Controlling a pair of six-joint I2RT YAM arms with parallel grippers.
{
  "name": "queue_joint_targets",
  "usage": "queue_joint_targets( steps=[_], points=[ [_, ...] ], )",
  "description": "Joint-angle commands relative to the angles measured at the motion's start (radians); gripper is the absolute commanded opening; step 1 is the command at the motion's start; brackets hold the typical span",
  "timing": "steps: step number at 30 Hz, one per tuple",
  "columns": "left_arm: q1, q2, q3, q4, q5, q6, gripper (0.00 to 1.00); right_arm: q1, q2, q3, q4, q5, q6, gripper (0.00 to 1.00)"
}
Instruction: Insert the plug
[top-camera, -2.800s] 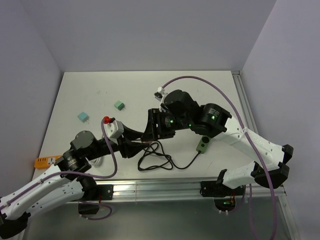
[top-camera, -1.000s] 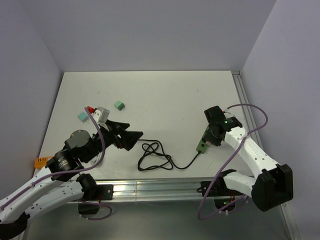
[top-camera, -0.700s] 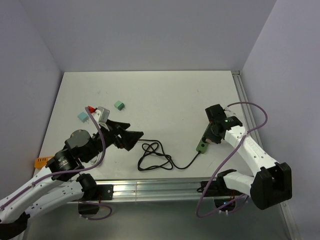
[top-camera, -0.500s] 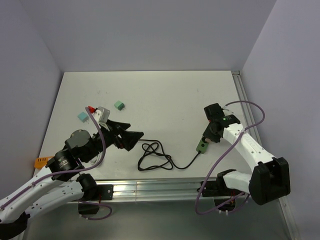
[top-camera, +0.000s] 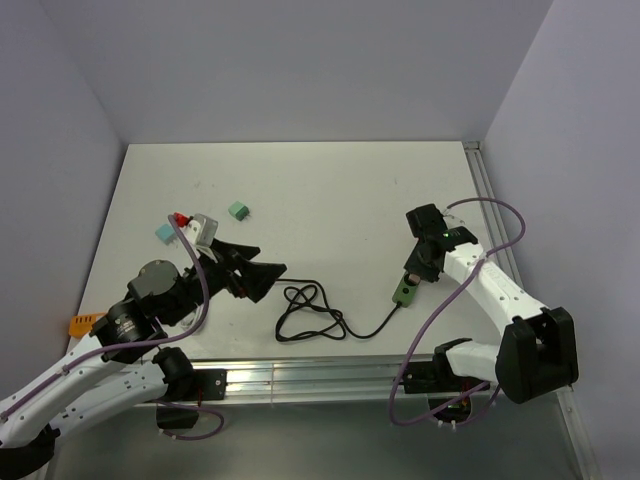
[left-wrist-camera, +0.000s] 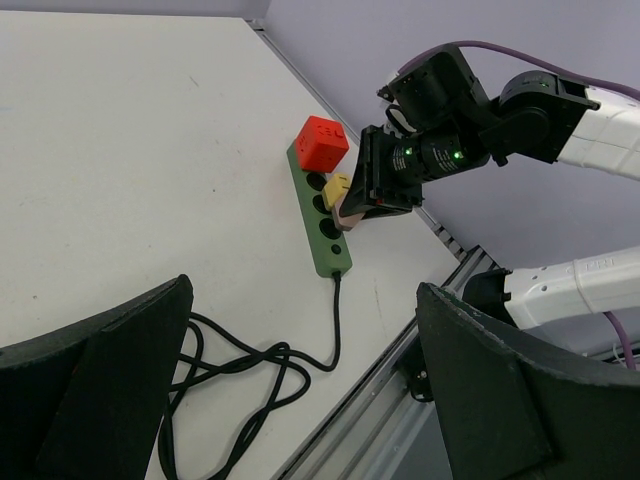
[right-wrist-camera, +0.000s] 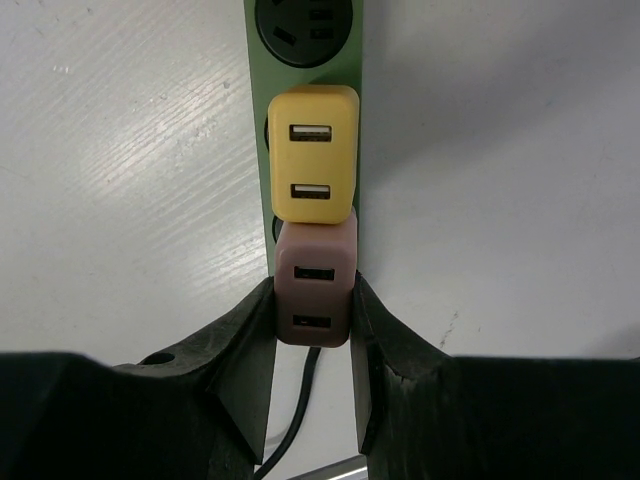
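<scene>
The mauve plug (right-wrist-camera: 314, 290) is sitting on the green power strip (right-wrist-camera: 350, 60), touching the yellow plug (right-wrist-camera: 308, 168) on that plug's cord side. I am clamping the right gripper (right-wrist-camera: 313, 322) on its flanks, I judge to press it straight down. Its USB face is pointing up off the strip, and its long axis is running along the strip. The left gripper (left-wrist-camera: 302, 295) is hanging spread wide, well off the strip's cord end.

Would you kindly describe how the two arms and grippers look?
Both are white-shelled with black joints: left arm, right arm. A purple cable loops along each. The left gripper and right gripper have black, wedge-shaped fingers; green lights glow near the right wrist.
</scene>
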Motion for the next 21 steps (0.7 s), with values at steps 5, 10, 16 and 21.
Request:
queue_joint_targets(
  steps=[5,10,16,21],
  points=[
    [-0.001,-0.016,0.025,0.005,0.005,0.025,0.99,-0.008,-0.017,-0.024,0.010,0.010,-0.015,0.00],
    [-0.001,-0.013,0.022,0.011,0.011,0.021,1.00,-0.008,-0.024,-0.047,-0.002,0.005,-0.023,0.00],
    [-0.001,-0.011,0.020,0.007,0.014,0.015,0.99,-0.006,-0.045,-0.027,-0.017,-0.008,-0.027,0.00],
    [-0.001,-0.013,0.017,0.013,0.013,0.010,1.00,-0.006,-0.063,-0.008,-0.019,-0.005,-0.042,0.00]
  ],
)
